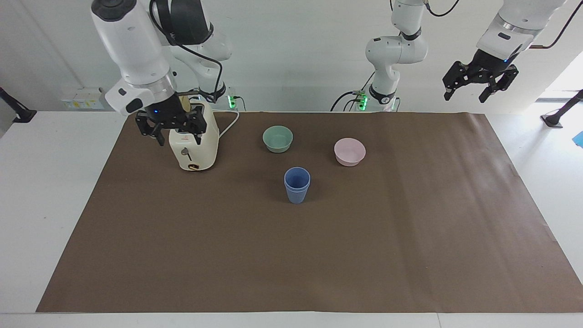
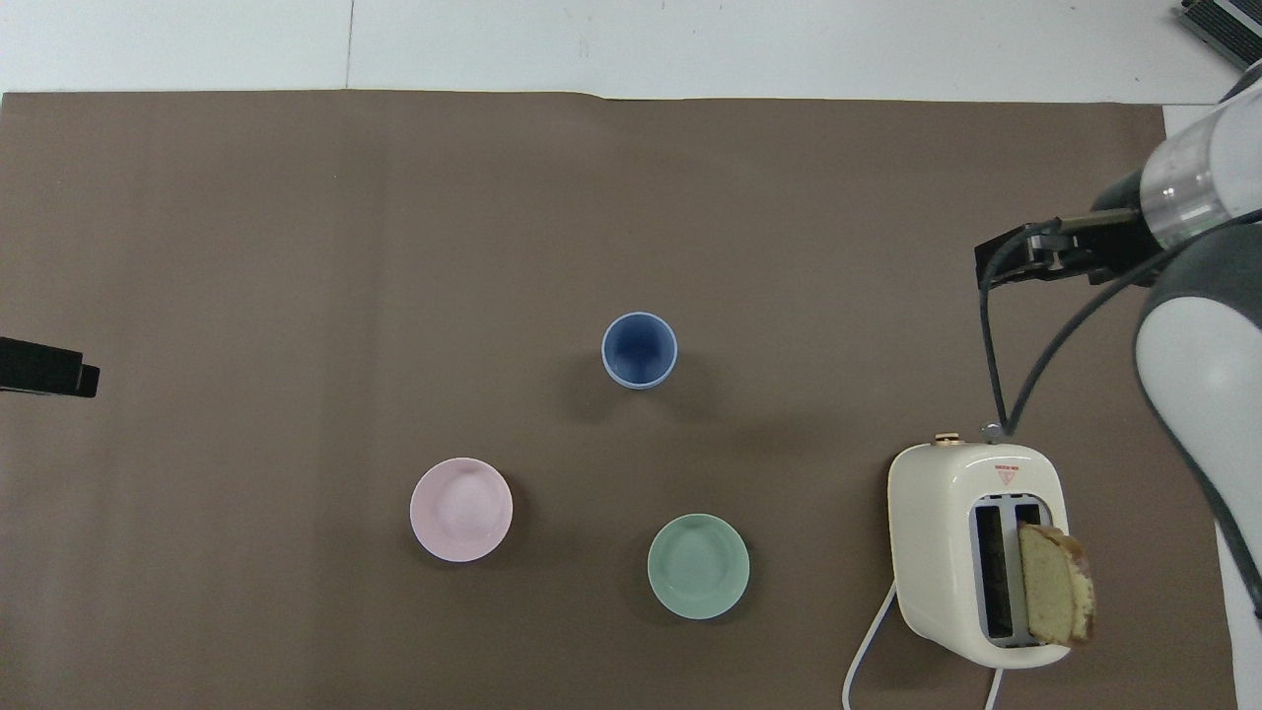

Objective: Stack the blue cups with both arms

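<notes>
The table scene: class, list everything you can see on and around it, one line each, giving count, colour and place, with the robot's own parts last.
Matte periwinkle-blue tapered plastic cups: two, nested in one upright stack, mid-mat.
Green round bowl: one, nearer the robots than the cups.
Pink round bowl: one, beside the green bowl, toward the left arm's end.
Cream two-slot toaster: one, toward the right arm's end, white cord trailing.
Bread slice: one, tan, upright in a toaster slot.
Brown paper mat: one, covering the white table.
Right gripper: black, open, over the mat beside the toaster.
Left gripper: black, open, waiting high over the left arm's end.
</notes>
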Controlling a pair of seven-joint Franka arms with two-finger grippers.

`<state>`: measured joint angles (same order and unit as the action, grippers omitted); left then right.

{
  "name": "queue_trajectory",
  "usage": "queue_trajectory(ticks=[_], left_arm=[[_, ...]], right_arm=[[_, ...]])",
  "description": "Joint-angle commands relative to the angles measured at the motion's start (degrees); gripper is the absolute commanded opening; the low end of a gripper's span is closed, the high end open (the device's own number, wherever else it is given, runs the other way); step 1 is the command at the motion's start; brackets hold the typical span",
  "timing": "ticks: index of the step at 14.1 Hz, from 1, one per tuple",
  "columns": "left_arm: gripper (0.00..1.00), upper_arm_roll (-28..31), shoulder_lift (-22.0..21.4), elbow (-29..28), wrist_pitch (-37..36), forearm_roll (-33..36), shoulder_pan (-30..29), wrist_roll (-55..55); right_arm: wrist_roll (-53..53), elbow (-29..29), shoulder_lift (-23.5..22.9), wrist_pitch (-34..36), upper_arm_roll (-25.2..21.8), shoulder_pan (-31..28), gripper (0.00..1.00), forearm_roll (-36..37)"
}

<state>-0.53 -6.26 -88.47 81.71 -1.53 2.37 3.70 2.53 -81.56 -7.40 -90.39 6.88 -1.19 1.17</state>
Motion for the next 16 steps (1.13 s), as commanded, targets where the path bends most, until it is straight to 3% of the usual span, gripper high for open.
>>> queue_trajectory(ticks=[1,8,16], left_arm=[[1.00,-0.08,-1.56,-1.62,0.03,-0.41,-0.35,-0.36],[1.00,-0.08,-1.56,-1.62,0.03,-0.41,-0.35,-0.36],[1.00,-0.08,-1.56,-1.62,0.03,-0.41,-0.35,-0.36]], right_arm=[[-4.02,-0.26,1.42,2.31,-2.04,0.13,1.00,0.58],[-3.23,-0.79,3.35,5.14,-5.21,0.14,1.00,-0.82],[-2.71,-1.41,4.06,5.93,-5.21,-0.13,1.00,-0.82]])
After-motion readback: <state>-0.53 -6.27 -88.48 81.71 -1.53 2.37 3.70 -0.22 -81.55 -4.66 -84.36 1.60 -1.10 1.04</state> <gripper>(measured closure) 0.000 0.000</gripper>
